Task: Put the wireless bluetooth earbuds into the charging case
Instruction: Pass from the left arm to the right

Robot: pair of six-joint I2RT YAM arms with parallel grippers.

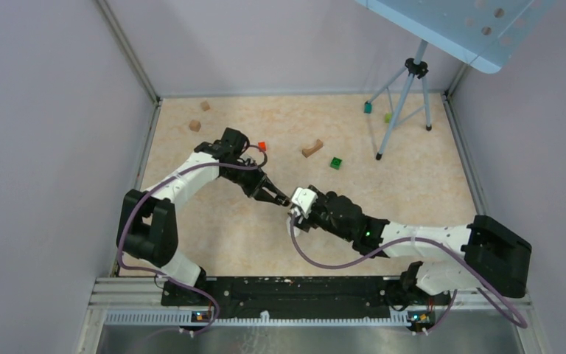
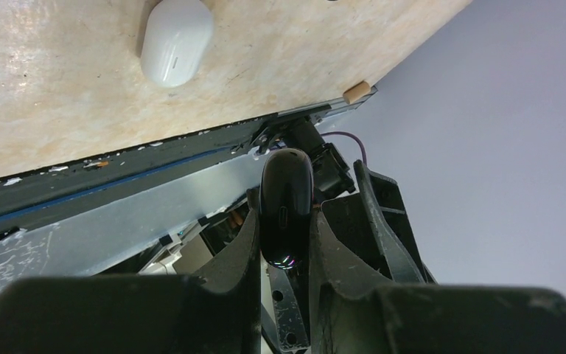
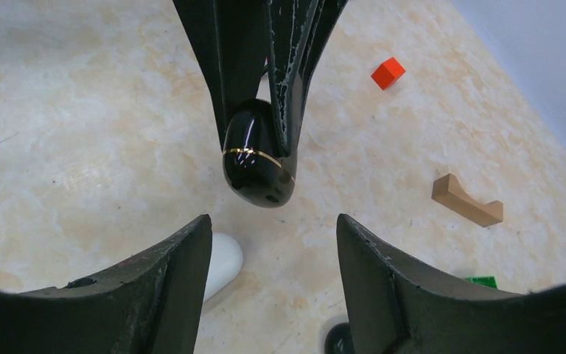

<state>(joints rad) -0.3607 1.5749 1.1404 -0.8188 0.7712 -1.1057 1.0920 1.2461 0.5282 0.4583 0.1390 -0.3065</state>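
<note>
Held above the middle of the table: black glossy charging case, closed along a thin gold seam. Pinched across its sides by the left gripper, rounded end jutting past the fingertips. Faced from just beside by the right gripper, spread wide and touching nothing.

Lying flat on the table under that meeting point: a white rounded pod, partly hidden behind one right finger in the right wrist view.

Bare tabletop to the left and near side, as far as the metal rail along the near edge. Walled in on the left, far and right.

Farther off, to the far and right: red cube, wooden arch block, green block, tripod.

Small marks on the case and the pod, too small to read.
</note>
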